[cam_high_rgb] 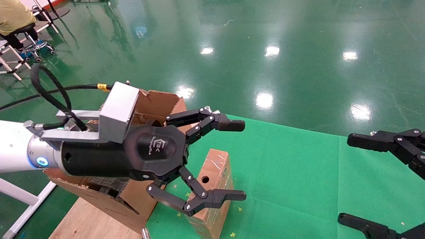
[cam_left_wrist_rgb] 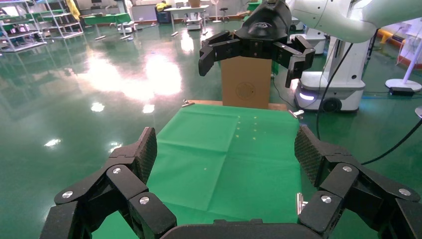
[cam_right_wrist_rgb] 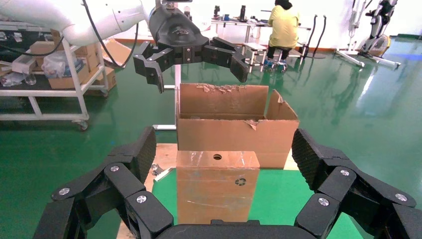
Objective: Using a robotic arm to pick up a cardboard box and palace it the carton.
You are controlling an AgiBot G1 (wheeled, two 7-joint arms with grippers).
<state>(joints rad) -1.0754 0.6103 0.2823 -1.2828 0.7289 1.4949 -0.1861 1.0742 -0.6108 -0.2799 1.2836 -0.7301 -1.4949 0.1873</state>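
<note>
In the head view, the left gripper (cam_high_rgb: 212, 162) fills the middle of the frame, at the end of the white robotic arm (cam_high_rgb: 13, 147). Its jaws are wide apart and hold nothing. The small cardboard box (cam_high_rgb: 214, 186) stands upright on the green surface (cam_high_rgb: 292, 172), just under and behind the lower jaw. Its long side goes up and down, and a round hole shows in its face. The big carton (cam_high_rgb: 156, 103) sits behind the arm at the left. The right gripper (cam_high_rgb: 391, 186) waits at the right edge, jaws apart too, well away from the box.

In the left wrist view, the left gripper (cam_left_wrist_rgb: 226, 164) sits at the bottom of the frame, jaws open over bare green cloth. The box does not show here. The other gripper hangs at the top middle.

In the right wrist view, the right gripper (cam_right_wrist_rgb: 221, 174) is at the bottom. The box (cam_right_wrist_rgb: 217, 186) stands in the lower middle, with the carton (cam_right_wrist_rgb: 234, 124) right behind it and the left gripper (cam_right_wrist_rgb: 191, 59) up above.

The left arm looks nearer, so it should come down over the box.
</note>
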